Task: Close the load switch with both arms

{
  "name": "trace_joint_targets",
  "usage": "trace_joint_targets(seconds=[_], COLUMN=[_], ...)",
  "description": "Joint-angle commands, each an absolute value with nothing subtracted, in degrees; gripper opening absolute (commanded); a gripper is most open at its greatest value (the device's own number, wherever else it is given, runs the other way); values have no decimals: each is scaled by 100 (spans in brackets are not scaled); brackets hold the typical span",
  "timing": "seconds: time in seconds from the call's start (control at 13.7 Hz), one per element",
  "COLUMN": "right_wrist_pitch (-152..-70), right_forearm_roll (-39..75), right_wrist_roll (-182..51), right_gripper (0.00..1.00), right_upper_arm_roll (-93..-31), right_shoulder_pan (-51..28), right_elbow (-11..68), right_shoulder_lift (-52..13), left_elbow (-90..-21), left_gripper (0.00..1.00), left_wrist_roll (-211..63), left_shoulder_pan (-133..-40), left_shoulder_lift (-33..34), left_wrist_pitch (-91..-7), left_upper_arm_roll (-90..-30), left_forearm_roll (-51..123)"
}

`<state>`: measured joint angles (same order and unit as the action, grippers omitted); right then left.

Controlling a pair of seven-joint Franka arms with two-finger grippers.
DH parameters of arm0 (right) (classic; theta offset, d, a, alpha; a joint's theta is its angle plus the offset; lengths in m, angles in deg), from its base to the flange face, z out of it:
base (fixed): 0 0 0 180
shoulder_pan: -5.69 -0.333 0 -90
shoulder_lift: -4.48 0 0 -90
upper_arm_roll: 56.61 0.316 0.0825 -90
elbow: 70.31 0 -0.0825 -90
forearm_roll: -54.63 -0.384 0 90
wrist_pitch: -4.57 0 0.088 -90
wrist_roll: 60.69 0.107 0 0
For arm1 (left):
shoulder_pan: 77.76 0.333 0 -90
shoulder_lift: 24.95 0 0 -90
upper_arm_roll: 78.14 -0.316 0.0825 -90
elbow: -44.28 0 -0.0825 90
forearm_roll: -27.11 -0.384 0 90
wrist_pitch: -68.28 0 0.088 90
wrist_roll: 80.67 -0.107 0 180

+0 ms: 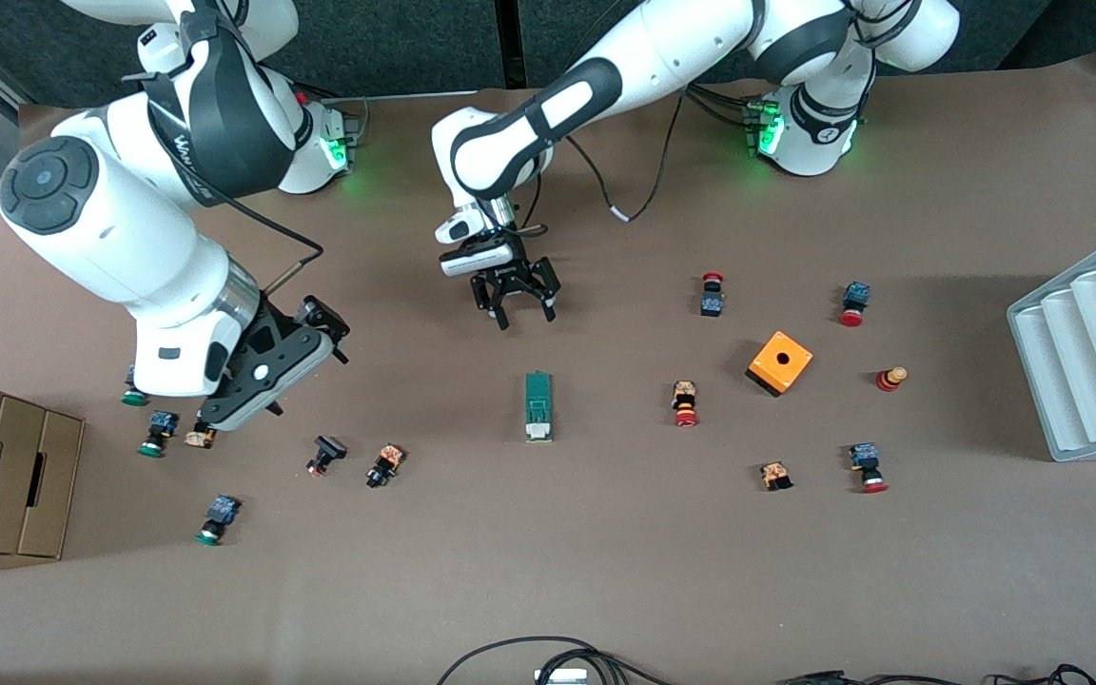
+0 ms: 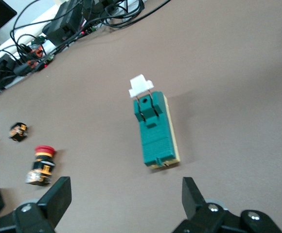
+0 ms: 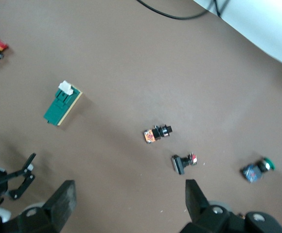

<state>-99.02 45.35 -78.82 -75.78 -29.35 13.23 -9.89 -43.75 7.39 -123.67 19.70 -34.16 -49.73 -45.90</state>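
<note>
Lying flat: narrow green load switch [image 1: 538, 405], white lever.

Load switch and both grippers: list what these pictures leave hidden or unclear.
- Load switch: front view looks straight down, so its white lever's tilt is unreadable; the left wrist view shows it better.
- Right gripper: front view, fingers partly hidden under its own hand.
- Left gripper: left wrist view, fingers cut off by the frame edge.
- One green-capped button: partly covered by the right arm.
</note>
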Motion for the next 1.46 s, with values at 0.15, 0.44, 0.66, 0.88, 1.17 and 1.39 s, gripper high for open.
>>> trace_joint_targets(seconds=[0.15,0.44,0.66,0.88,1.17,1.39], right_wrist_pitch=[-9309,-9036,-9018,-9035,-9070,-9070], right_forearm_roll=[4443,4504,4505,4531,4531,4557], right_wrist_roll=[-7360,-7422,-7528,-7527,-7519,-7554], right_gripper=[100,100,100,100,100,100], right_upper_arm_roll=[-8550,-9113,-9448,-9791,-9862,-9862], right_shoulder_pan=[-2938,-2946,-2938,-2876,-2780,-2692], right_elbow=[1406,1406,1397,1415,1415,1415], right_shoulder_lift=[-888,-879,-862,-905,-915,-923], left_elbow=[-4484,-4449,-4380,-3977,-3702,-3694], left_gripper=[100,100,100,100,100,100], left_wrist_roll=[-1356,-2844,-3424,-4346,-4780,-5015], left_shoulder_pan=[-12303,-11996,-11741,-11442,-11064,-10678], left_shoulder_lift=[1295,1030,872,828,766,635], left_wrist_pitch=[-2921,-2919,-3042,-3113,-3139,-3358], left_upper_arm_roll=[-5011,-4993,-4993,-4993,-4984,-4984], left_forearm_roll=[-3812,-3373,-2924,-2204,-1422,-659])
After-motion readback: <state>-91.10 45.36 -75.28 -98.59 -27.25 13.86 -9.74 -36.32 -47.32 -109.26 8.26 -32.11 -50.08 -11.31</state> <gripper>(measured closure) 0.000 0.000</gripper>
